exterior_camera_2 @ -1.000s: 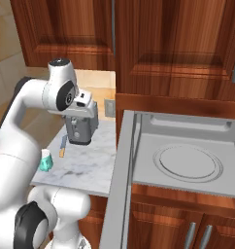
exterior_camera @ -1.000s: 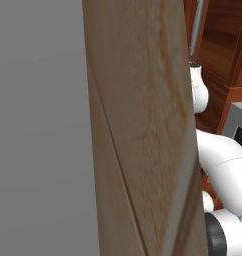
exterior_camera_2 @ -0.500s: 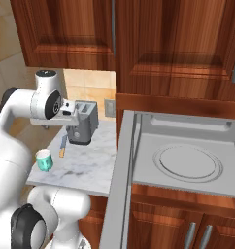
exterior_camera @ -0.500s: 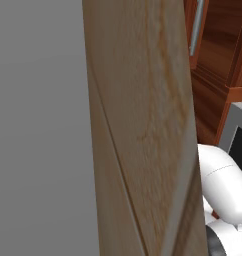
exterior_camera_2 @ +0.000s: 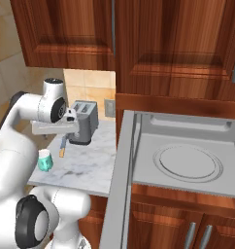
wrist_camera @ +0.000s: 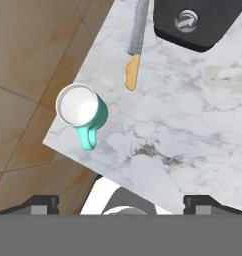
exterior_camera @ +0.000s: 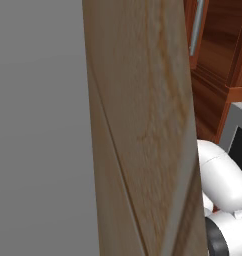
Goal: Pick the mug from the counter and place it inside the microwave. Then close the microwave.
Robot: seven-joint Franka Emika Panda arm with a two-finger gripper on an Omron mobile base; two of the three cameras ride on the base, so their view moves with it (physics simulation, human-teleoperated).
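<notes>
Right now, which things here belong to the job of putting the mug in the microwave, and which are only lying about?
For the job:
mug, upright near the counter's corner
microwave, door open, turntable bare
gripper, open, holding nothing

Lying about:
toaster
knife, lying flat beside the toaster

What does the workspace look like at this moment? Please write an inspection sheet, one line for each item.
Surface: marble counter, mug near its corner.
Job's things: teal mug upright, empty, handle toward the counter edge; microwave open, turntable plate bare.
Clutter: toaster at the back; knife beside it.
Grippers: pincer open, above the counter, holding nothing.
Cables: nothing seen.
Surroundings: wooden cabinets; wall outlet; tiled floor.
</notes>
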